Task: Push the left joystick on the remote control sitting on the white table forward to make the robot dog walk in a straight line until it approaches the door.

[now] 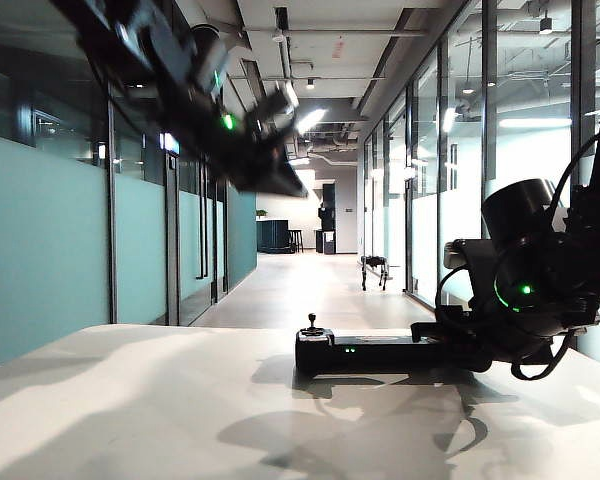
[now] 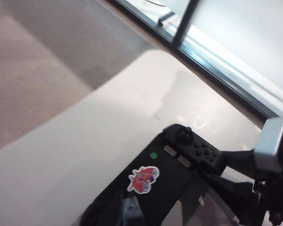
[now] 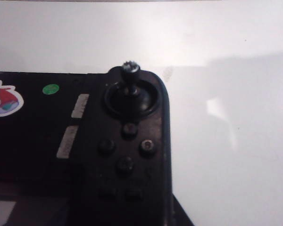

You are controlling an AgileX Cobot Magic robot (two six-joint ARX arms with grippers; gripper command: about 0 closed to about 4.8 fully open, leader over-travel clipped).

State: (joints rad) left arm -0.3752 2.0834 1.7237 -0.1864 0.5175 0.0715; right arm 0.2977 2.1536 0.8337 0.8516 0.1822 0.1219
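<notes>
The right gripper (image 1: 450, 345) sits low at the right end of the remote control (image 1: 380, 353) on the white table (image 1: 130, 420), apparently bracing it; its jaws are partly open, but I cannot tell whether they are moving. The left gripper (image 1: 270, 175) hangs high above, opening unclear. The left joystick (image 1: 312, 323) stands upright and untouched; the robot dog (image 1: 374, 266) waits far down the corridor.

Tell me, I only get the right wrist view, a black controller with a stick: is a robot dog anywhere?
Observer: Yes, the robot dog stands far down the corridor.
Operator: Where's the other arm?
Observer: The left gripper hangs high above the white table, touching nothing.
Operator: And this arm?
Observer: The right gripper sits at the right end of the remote control, away from the left joystick.
</notes>
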